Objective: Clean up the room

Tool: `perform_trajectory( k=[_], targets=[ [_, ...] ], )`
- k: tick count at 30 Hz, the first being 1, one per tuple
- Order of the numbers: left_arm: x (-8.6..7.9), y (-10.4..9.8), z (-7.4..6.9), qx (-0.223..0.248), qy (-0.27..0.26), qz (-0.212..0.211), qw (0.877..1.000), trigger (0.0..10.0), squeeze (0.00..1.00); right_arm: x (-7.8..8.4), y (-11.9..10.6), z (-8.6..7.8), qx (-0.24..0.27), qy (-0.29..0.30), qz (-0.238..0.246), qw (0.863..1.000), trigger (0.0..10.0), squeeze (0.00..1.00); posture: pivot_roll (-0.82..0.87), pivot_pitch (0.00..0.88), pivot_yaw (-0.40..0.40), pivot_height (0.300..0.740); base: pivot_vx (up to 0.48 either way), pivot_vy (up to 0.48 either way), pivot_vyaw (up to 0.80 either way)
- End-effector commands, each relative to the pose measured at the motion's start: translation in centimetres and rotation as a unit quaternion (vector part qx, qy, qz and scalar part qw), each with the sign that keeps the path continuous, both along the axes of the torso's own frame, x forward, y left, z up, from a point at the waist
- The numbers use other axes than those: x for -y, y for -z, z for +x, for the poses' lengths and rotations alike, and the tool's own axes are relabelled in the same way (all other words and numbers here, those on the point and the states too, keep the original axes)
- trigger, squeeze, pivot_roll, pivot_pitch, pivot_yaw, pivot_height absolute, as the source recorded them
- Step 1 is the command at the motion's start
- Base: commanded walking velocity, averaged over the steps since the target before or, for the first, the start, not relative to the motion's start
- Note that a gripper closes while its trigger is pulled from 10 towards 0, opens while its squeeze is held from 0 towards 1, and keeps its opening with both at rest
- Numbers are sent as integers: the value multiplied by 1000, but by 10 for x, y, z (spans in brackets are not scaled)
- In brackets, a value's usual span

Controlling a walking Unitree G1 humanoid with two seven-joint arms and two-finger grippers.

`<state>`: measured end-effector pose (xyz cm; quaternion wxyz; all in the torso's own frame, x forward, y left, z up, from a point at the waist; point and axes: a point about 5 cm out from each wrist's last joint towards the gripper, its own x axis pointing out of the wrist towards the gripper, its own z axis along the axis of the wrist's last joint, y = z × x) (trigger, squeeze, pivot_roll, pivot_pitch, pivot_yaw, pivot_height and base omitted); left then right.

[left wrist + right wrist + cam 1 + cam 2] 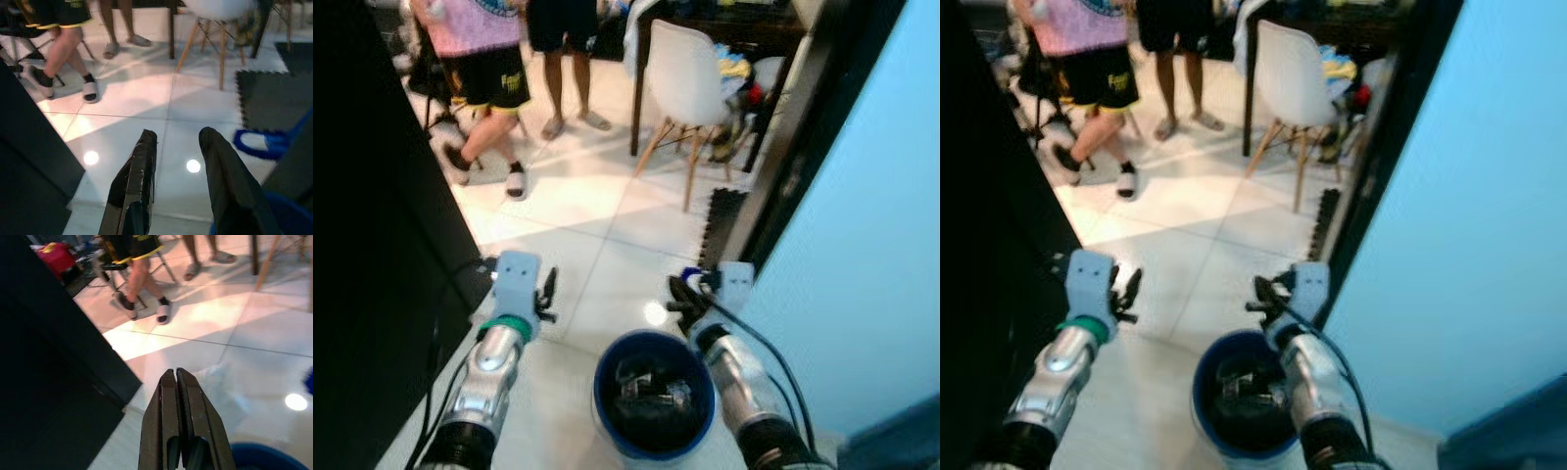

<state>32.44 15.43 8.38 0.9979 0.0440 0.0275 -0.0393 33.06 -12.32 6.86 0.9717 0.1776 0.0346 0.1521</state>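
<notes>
My left gripper [178, 147] is spread and empty, my right gripper [177, 382] pressed together on nothing. Below both, the blue bin [653, 392] already holds trash; more cleaning likely remains.

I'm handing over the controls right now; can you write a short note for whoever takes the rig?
Left pincer: open, empty, held out over the tiled floor.
Right pincer: shut, empty, just above the far rim of the blue bucket.
The bucket stands on the floor between the arms, with some dark items inside; what they are is unclear.
Ahead: white chair by a dark table, two people standing and sitting nearby.
Left to do: nothing held; find the next item to clear.
</notes>
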Motion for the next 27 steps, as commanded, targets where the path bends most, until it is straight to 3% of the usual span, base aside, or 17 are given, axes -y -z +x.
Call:
perform_trajectory(
  k=[1,15,27],
  targets=[
    [-2,10,-4,-19,-7,4,1000,10000,0,-5,9,-5,-18,-3,6,1000,10000,0,60,0,82,740,0,0,0],
    [-1,11,-9,-18,-4,7,1000,10000,0,-17,-1,8,-22,-4,12,1000,10000,0,83,0,58,740,0,0,0],
    [-3,13,-12,-19,-11,8,1000,10000,0,-16,-3,11,-21,13,18,1000,10000,0,88,8,50,740,0,0,0]
  ],
)
